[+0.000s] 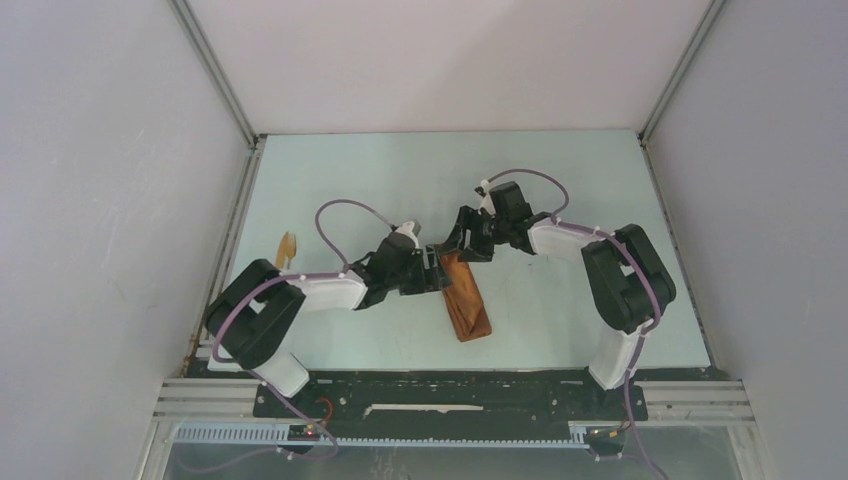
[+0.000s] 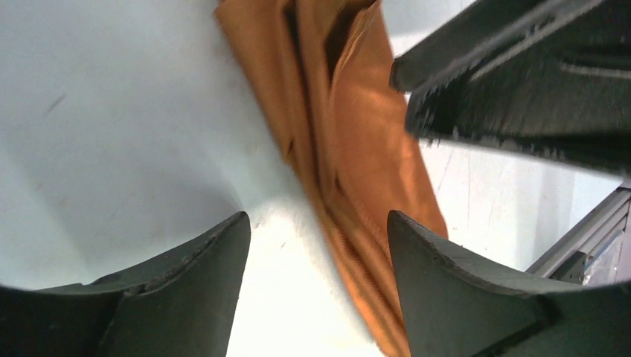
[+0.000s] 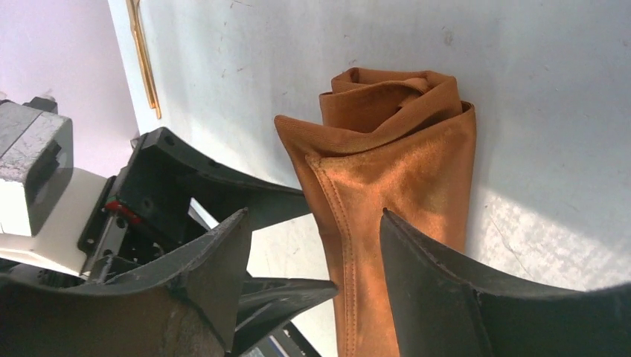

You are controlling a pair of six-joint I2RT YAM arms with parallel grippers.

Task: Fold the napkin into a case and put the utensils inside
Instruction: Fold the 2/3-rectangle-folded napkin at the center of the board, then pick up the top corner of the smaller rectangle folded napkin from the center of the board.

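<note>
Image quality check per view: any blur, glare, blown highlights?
Top external: sharp, even light, only faint shadows on the table. Left wrist: the napkin and the right gripper are smeared by motion blur; the table is washed out near the bottom. Right wrist: crisp, sheen on the napkin, darker shadow on the table beside it.

The case [image 1: 467, 298] lies mid-surface [image 1: 560, 180], with the utensils [image 1: 286, 248] well apart at its 9 o'clock. The left hand [image 1: 443, 268] flanks its far end at 9 o'clock, the right hand [image 1: 462, 240] at 12.
</note>
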